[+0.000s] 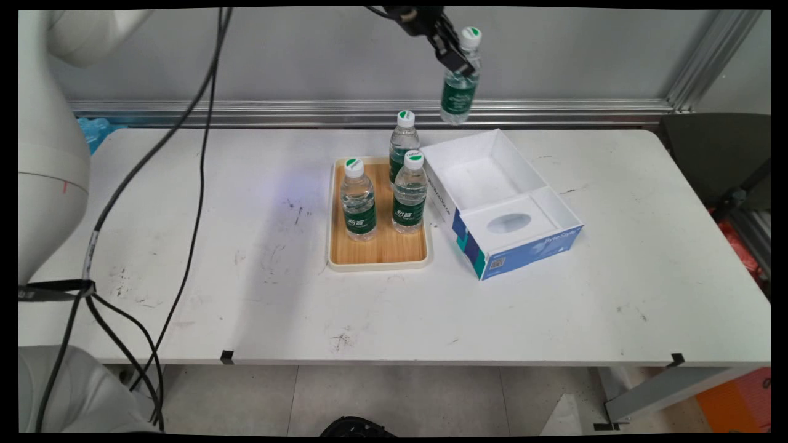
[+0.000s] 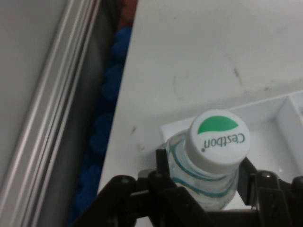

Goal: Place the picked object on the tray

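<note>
My gripper is shut on a water bottle with a green label and white cap, holding it high in the air above the far end of an open white-and-blue box. In the hand view the bottle sits between my fingers, its cap towards the camera, with the box's white corner beneath it. Three more bottles stand upright on a wooden tray left of the box.
Black cables hang over the table's left part. A metal rail runs along the wall behind the table. A dark chair stands at the right. Blue material lies between the table's far edge and the rail.
</note>
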{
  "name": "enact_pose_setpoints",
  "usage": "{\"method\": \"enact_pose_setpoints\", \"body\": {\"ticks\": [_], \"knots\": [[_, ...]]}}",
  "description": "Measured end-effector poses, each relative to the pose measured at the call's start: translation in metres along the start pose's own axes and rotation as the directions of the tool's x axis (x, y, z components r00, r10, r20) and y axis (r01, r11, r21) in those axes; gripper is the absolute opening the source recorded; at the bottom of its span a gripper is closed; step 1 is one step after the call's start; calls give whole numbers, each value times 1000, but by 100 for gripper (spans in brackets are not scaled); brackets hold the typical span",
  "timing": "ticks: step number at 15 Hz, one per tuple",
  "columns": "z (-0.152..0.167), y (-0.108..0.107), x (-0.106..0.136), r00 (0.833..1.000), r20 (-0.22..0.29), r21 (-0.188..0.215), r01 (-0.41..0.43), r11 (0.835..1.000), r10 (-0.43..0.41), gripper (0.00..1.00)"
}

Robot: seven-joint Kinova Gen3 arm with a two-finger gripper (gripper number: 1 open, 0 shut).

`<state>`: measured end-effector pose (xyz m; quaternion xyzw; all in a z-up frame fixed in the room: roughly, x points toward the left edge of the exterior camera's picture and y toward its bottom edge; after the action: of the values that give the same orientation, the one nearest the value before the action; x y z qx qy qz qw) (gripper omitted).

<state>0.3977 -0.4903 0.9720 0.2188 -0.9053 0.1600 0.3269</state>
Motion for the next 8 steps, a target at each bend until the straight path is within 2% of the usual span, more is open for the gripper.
{"method": "enact_pose_setpoints", "body": {"ticks": [4, 8], "knots": [[-28, -16, -13, 999, 43, 47, 21, 999, -23, 0], [-50, -19, -33, 994, 87, 77, 60, 995, -67, 0]]}}
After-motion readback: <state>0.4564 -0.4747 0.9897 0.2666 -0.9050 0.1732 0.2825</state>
